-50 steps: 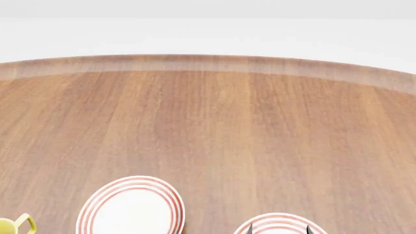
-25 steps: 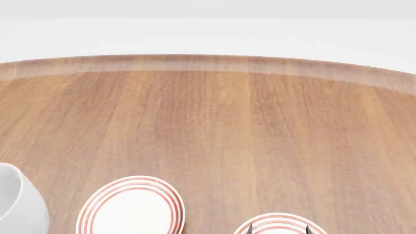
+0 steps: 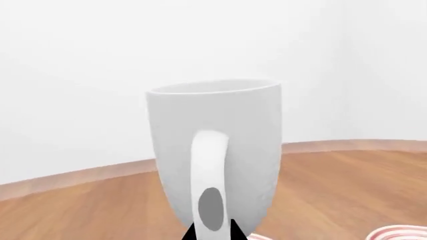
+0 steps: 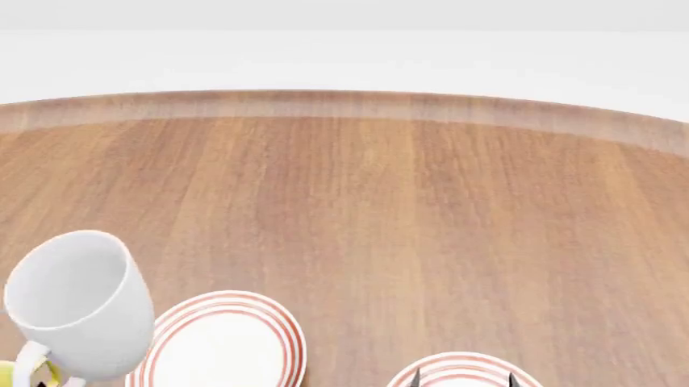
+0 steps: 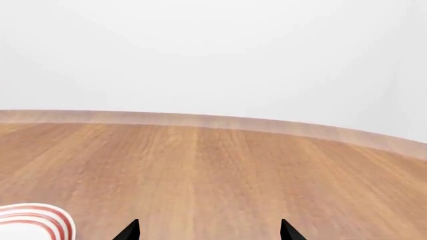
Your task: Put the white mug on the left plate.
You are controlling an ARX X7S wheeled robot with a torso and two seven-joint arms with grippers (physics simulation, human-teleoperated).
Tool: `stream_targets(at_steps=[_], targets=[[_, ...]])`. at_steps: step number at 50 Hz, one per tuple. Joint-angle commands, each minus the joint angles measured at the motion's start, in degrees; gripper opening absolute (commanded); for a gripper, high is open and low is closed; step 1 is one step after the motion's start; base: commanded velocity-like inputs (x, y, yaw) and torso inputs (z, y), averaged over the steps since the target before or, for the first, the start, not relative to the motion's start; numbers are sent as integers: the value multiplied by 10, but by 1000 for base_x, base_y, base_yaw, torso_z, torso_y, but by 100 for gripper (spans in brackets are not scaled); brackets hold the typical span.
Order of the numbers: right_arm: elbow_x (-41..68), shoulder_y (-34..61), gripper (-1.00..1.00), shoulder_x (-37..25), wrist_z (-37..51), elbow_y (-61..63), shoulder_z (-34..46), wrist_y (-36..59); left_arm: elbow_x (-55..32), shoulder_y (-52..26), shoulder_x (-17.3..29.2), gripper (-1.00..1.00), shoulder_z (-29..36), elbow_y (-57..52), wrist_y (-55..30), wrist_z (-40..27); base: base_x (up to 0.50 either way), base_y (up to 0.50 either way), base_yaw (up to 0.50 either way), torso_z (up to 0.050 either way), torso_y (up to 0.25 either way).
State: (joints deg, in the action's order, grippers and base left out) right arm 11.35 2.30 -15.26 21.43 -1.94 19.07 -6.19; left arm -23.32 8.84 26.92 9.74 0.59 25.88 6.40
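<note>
Since the earlier frame, the white mug (image 4: 81,302) has been carried rightward and is now seen whole at the lower left of the head view, tilted, beside the left plate (image 4: 221,343) and overlapping its left rim. Its handle (image 3: 210,187) is clamped between the dark tips of the left pincer (image 3: 212,234) in the left wrist view. A yellow mug (image 4: 22,375) is glimpsed below it. The second plate (image 4: 463,371) lies further right on the wooden table (image 4: 409,210). The right pincer (image 5: 208,231) is held with its tips wide apart, with nothing between them.
</note>
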Motion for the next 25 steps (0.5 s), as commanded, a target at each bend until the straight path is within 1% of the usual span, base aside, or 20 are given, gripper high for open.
stream_targets(at_steps=[1,4,7,14,19,25], targets=[[2,1,100,-1,2,-4,1,-3,3,-52,4,-100,23,0,-48,8,0,0,0,0,0],[2,1,100,-2,2,-4,1,-3,3,-63,4,-100,25,1,-56,8,0,0,0,0,0],[2,2,100,-2,3,-6,2,-4,2,-85,-3,-100,32,33,-51,24,0,0,0,0,0],[2,2,100,-2,4,-8,4,-5,3,-100,-9,-100,38,48,-58,28,0,0,0,0,0],[3,3,100,-3,4,-8,5,-5,-2,-125,-10,-100,38,62,-72,29,0,0,0,0,0],[5,3,100,-4,4,-9,5,-5,5,-158,-20,-100,46,116,-74,42,0,0,0,0,0]])
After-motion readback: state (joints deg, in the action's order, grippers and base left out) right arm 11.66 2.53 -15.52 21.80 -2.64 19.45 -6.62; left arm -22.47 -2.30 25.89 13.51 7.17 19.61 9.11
